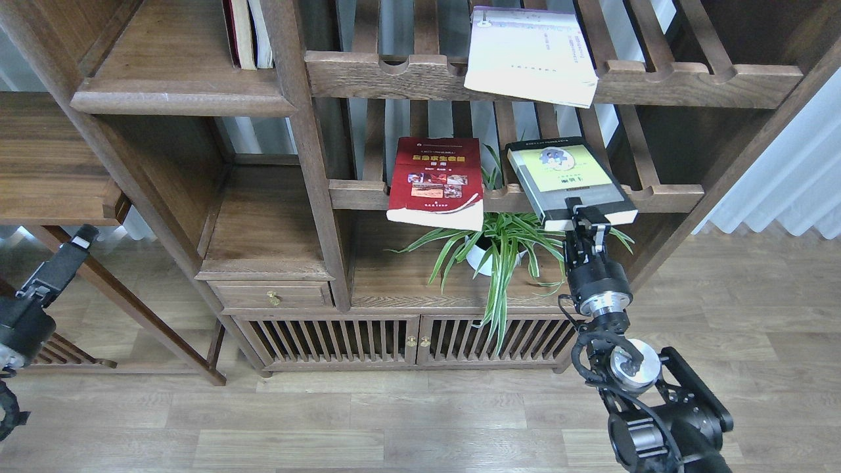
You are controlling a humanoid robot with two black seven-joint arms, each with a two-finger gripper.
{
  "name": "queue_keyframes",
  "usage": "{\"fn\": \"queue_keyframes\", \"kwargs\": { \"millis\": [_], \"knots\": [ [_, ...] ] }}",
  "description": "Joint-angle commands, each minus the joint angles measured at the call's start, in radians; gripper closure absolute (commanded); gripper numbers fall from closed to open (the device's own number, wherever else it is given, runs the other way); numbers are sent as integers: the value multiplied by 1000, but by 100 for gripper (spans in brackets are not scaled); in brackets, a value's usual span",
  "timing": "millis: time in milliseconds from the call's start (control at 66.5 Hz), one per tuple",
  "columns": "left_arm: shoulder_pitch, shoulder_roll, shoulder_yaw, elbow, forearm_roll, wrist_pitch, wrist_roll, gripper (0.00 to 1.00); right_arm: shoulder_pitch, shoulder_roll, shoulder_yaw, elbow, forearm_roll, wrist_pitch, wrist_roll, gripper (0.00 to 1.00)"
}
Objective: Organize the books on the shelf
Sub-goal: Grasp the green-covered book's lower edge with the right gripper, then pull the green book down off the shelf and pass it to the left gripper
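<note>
Head view is showing the right claw [587, 217] gripping the near edge of the yellow-green book [566, 179], which is lying on the lower slatted rack [663, 196] next to the red book [436, 180]. The white book [529, 56] is sitting on the upper rack [696, 82]. The left claw [82, 236] is hanging low by the side table [39, 164], can't tell if it's wide or narrow.

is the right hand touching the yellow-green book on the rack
Touching. The head view shows the right hand with its fingers overlapping the near edge of the yellow-green book, no gap visible.
</note>
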Motion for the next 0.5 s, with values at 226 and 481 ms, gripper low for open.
{"fn": "queue_keyframes", "kwargs": {
  "millis": [226, 481],
  "knots": [
    [0, -35, 12, 55, -29, 0, -10, 0, -320, -101, -6, 79, 40, 138, -10, 99],
    [23, -107, 178, 156, -78, 0, -8, 0, -391, -95, -86, 73, 26, 138, -49, 98]
  ]
}}
